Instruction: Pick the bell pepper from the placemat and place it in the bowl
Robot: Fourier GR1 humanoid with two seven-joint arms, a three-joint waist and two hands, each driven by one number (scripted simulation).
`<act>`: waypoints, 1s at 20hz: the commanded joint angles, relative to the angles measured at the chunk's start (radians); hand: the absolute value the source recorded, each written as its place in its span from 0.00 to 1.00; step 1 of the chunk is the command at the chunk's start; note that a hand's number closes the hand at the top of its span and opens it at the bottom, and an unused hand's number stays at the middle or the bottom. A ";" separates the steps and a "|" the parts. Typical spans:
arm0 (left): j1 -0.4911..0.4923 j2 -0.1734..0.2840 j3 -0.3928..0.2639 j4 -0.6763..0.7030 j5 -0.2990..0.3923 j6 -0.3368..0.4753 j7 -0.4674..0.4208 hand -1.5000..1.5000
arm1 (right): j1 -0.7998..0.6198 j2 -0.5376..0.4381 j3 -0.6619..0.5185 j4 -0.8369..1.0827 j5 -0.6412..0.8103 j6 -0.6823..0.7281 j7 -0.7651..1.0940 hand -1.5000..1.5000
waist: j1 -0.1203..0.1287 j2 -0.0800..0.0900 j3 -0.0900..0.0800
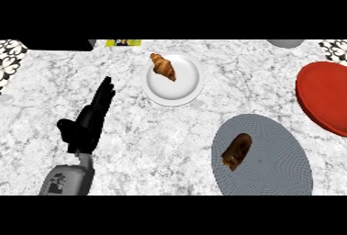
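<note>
a yellow label [123,42] at the far edge of the bench [169,137] shows only cut-off letters, too partial to read. the bell pepper [237,151], brownish here, lies on the grey round placemat [271,165] at the near right. the left hand [86,124] is at the left, fingers [103,94] straight and close together, pointing away, well apart from the pepper and holding nothing. the red bowl [325,96] sits at the right edge, beyond the placemat. a croissant [163,66] rests on a white plate [177,87].
</note>
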 commanded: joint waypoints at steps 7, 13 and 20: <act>-0.042 -0.008 0.011 0.031 0.005 -0.006 -0.015 0.50 | -0.393 0.093 0.214 0.568 0.339 -0.131 -0.185 1.00 | 0.026 0.008 0.001; 0.006 -0.021 -0.022 -0.031 -0.003 -0.007 0.013 0.50 | -0.519 0.177 0.238 0.908 0.488 -0.248 -0.388 1.00 | 0.021 0.006 0.002; -0.004 -0.054 -0.057 -0.027 -0.041 0.025 0.014 0.50 | -0.627 0.185 0.272 1.196 0.553 -0.144 -0.433 1.00 | 0.032 0.012 0.004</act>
